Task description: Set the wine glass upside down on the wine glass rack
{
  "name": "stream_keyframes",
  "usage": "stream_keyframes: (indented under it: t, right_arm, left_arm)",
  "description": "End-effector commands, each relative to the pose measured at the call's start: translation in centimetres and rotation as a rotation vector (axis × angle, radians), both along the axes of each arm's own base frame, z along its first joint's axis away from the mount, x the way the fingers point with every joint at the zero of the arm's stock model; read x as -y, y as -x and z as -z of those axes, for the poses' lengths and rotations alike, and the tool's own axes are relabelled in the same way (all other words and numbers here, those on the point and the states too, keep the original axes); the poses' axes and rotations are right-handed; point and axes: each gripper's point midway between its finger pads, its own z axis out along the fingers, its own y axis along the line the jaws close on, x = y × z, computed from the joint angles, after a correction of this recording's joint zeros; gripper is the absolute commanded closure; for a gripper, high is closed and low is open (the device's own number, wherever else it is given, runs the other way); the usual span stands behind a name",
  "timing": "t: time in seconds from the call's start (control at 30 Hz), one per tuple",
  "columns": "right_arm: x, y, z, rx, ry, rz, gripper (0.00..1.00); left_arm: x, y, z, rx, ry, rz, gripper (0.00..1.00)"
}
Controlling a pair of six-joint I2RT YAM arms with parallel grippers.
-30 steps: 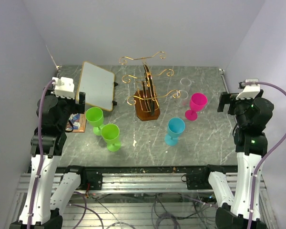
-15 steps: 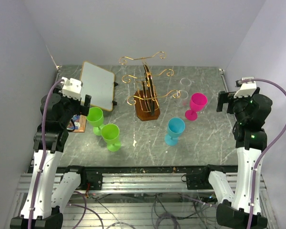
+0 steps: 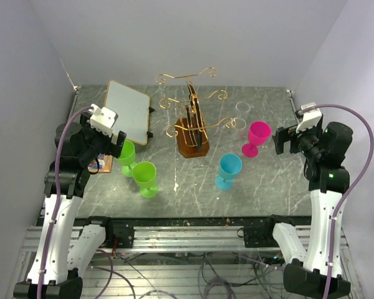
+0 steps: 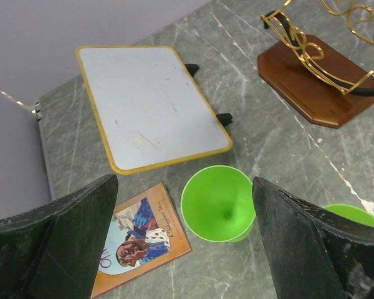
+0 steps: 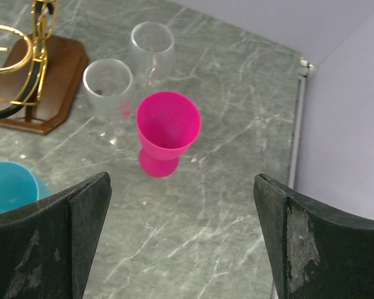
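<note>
Standing mid-way on the counter [image 3: 268, 187] in the top view, the rack [image 3: 190, 128] has a whiteboard [image 3: 128, 111] at its left and upright pink [image 3: 258, 137] and blue [image 3: 228, 170] glasses at its right.

Left wrist view: the left gripper [image 4: 184, 184] is spread wide and empty, with a green glass [image 4: 218, 202] showing between its fingers and a picture card [image 4: 137, 233] beside.

Right wrist view: the right gripper [image 5: 182, 179] is also wide and empty, facing the pink glass; two clear glasses [image 5: 109, 87] stand just behind it.

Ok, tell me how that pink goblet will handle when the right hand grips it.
The pink goblet looks like opaque plastic, so probably light, stiff and not fragile. Its wide bowl on a short stem and small foot suggests it could tip if nudged near the rim. The smooth, tapering bowl may slip; gripping lower is likely safer.
</note>
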Motion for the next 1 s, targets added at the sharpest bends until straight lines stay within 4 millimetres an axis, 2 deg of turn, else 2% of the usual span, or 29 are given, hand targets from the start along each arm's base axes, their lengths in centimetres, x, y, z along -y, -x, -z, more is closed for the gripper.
stream_keyframes:
  t: [0.0, 0.17, 0.47, 0.6, 0.8, 0.97]
  right_arm:
    - [-0.9, -0.4, 1.2, -0.053, -0.034, -0.065, 0.05]
    - [0.1, -2.2, 3.1, -0.114, -0.078, -0.002, 0.11]
    - [2.5, -6.6, 5.5, -0.2, -0.121, 0.134, 0.32]
    - [2.8, -8.3, 6.6, -0.243, -0.126, 0.161, 0.38]
    - [2.8, -10.8, 8.5, -0.298, -0.099, 0.195, 0.42]
    - [2.1, -12.7, 10.3, -0.351, -0.06, 0.203, 0.47]
  left_arm:
    - [1.3, 0.7, 0.8, -0.027, 0.001, 0.097, 0.0]
    - [1.8, 0.6, 1.1, -0.04, 0.012, 0.12, 0.02]
    - [1.7, 0.1, 1.1, -0.044, 0.01, 0.116, 0.03]
    - [1.5, -0.2, 1.1, -0.047, 0.0, 0.109, 0.03]
    - [1.4, -0.3, 1.1, -0.05, -0.006, 0.103, 0.02]
    - [1.2, -0.4, 1.2, -0.047, -0.014, 0.097, 0.02]
